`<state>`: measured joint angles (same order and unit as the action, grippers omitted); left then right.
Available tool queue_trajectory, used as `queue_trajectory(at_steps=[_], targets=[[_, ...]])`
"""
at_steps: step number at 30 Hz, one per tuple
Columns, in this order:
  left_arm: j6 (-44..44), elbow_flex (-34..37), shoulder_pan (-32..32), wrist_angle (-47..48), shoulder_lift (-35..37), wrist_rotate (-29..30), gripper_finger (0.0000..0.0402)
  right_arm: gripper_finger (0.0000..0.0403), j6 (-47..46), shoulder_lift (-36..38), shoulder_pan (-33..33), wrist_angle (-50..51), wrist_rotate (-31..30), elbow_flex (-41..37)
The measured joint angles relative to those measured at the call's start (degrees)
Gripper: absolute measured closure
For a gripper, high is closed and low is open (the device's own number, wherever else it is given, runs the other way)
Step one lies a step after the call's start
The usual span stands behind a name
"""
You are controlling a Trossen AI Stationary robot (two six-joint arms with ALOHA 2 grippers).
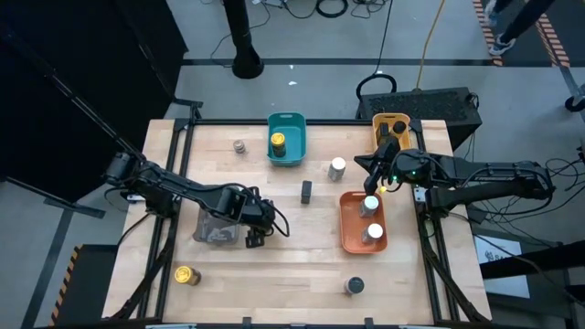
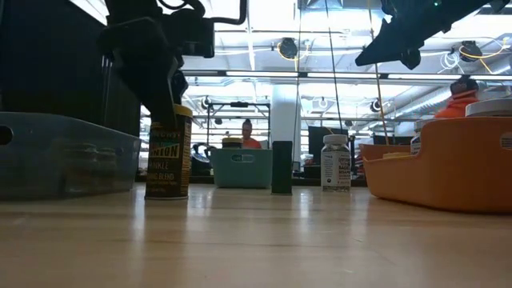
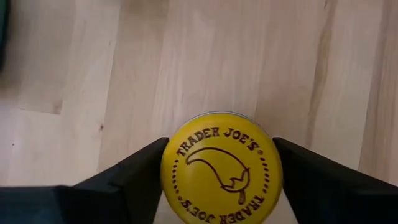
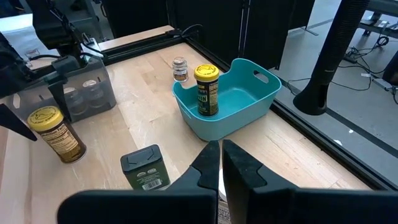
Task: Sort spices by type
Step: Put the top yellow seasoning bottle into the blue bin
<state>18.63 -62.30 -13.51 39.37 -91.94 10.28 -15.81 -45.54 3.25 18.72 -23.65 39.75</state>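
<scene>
The left pincer [image 3: 221, 180] is set astride a yellow-lidded Trader Joe's spice jar [image 3: 221, 169] standing on the surface [image 3: 186, 56], jaws spread and not yet clamped, presumably for lifting. The right pincer [image 4: 221, 163] is clenched empty, parked beyond the teal tray [image 4: 245, 102] holding a matching jar [image 4: 206, 90].

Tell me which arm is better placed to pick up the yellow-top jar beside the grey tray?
The left. The left gripper already straddles the yellow-top jar, one finger on each side. The right gripper is shut and hovers by the orange tray, far from that jar.
</scene>
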Motion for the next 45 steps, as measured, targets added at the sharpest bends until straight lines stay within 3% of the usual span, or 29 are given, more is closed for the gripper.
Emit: queue_trajectory(at_steps=[4,10,15,18,23,28,34,45], targets=[[0.0,0.0,0.0,0.1,0.0,0.2,0.0168,0.0403,0.0,0.0,0.0,0.0,0.0,0.0],[0.0,-1.5,-0.2,1.9,0.0,1.2,0.0168,0.0403,-0.1,0.0,0.0,0.3,0.0,0.0],[-6.2,-11.1,-0.5,9.5,1.3,3.0,0.0168,0.0403,-1.2,0.0,0.0,1.5,-0.1,0.0],[-12.4,-17.9,0.6,14.2,2.4,6.9,0.0168,0.0403,-1.2,0.0,0.0,1.6,-0.3,0.0],[-23.8,-27.6,7.8,17.0,3.0,8.9,0.0168,0.0403,-2.0,0.0,0.0,1.7,-0.3,0.0],[-33.0,-32.0,19.9,15.3,3.0,2.8,0.0168,0.0403,-2.6,0.0,0.0,2.4,-0.3,0.0],[-36.5,-32.1,32.4,7.4,1.9,-4.6,0.0168,0.0403,-2.6,0.0,0.3,2.6,-0.3,0.0],[-44.1,-32.1,39.3,5.7,-5.7,-5.7,0.0168,0.0403,-2.6,0.0,3.9,2.9,-0.2,0.0]])
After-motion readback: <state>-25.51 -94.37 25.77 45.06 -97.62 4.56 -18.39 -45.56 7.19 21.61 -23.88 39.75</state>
